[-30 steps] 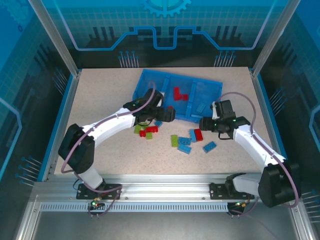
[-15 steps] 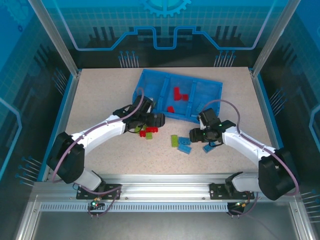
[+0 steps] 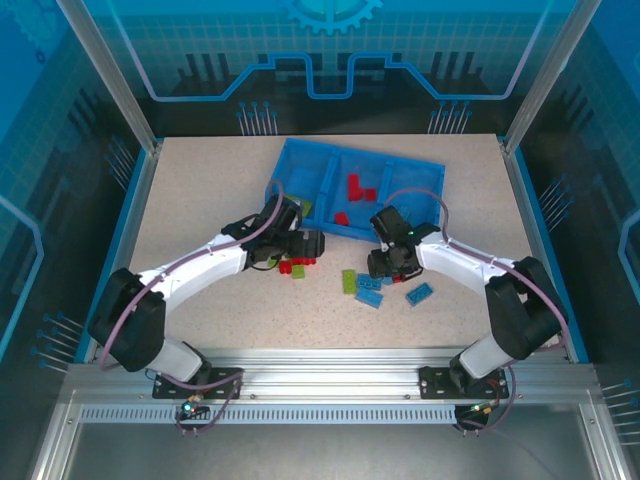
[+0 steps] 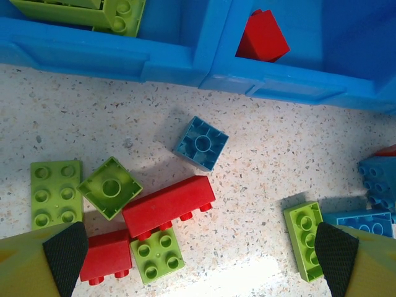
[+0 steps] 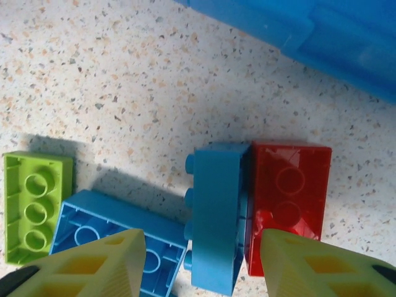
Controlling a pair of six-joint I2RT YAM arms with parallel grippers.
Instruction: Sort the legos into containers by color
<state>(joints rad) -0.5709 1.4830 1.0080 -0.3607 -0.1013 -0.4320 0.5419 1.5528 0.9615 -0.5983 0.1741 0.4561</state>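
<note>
Speckled beige tabletop (image 3: pixel 200 200) is sitting inside blue-tinted glass walls (image 3: pixel 100 80), with an aluminium rail (image 3: pixel 320 365) running along the near edge. At the far centre the blue tray (image 3: pixel 370 156) is lying slightly askew. Red bricks (image 3: pixel 355 190) are resting in its middle compartment and green bricks (image 4: pixel 93 12) in the left one. Whatever is lying in the right compartment is blending into the blue plastic and is hard to make out.

Loose legos (image 3: pixel 360 285) are lying scattered on the table just in front of the tray.

The left gripper (image 3: pixel 315 243) is hovering with its jaws spread wide and holding nothing. Its pads (image 4: pixel 65 253) are flanking a cluster that includes a red brick on its side (image 4: pixel 168 207), an upturned blue square brick (image 4: pixel 200 143) and a lime brick (image 4: pixel 55 193). Further blue bricks (image 4: pixel 371 198) are being cut off at the right edge of that view.

The right gripper (image 3: pixel 385 265) is straddling a blue brick on its side (image 5: pixel 216 216), jaws partly apart, with gaps showing on both sides. An upturned red brick (image 5: pixel 288 198) is touching that blue one, and the yellow fingers (image 5: pixel 93 260) are covering part of another upturned blue brick (image 5: pixel 117 229).
</note>
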